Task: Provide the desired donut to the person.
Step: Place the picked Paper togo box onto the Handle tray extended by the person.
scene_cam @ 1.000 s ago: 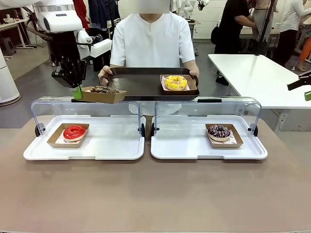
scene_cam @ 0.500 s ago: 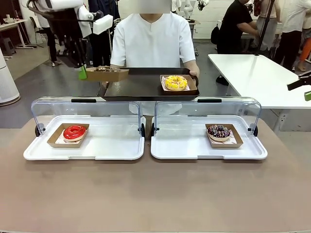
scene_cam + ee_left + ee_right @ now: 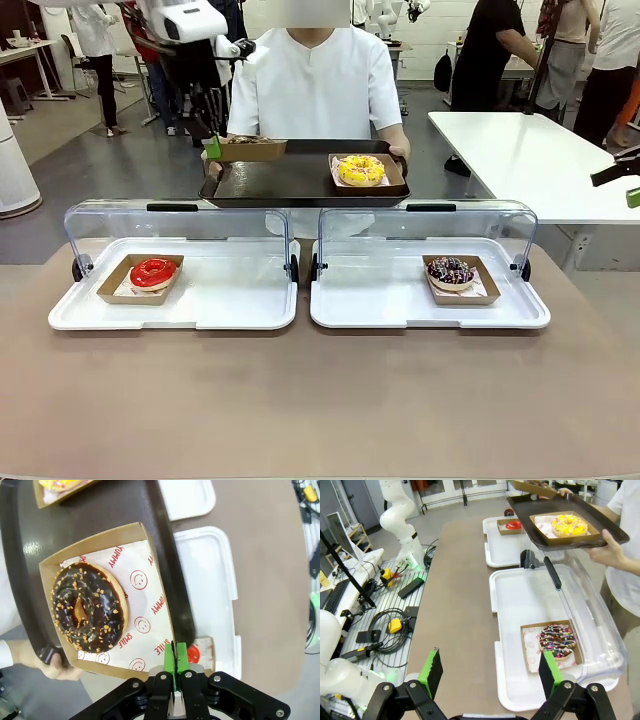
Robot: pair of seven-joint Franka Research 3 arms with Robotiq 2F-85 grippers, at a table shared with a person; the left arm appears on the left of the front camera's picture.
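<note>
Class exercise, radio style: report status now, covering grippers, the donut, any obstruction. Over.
Left gripper shut on brown cardboard tray holding chocolate nut-sprinkled donut, above person's dark serving tray. Right gripper open, idle. Nothing in the way.

Front camera faces the person across the desk (image 3: 320, 400); both wrist cameras look down, sharing the dark tray (image 3: 290, 180).

From the wrist, the left end effector (image 3: 175, 667) had its black body cut off by the bottom edge. Beyond it, the yellow donut (image 3: 59, 484) ran off the top edge, and the red donut (image 3: 193, 653) beside its pads was mostly hidden behind them. Across the table, the chocolate donut (image 3: 243, 140) it carried was small but could be made out. The right end effector (image 3: 490, 672) was cropped below.
</note>
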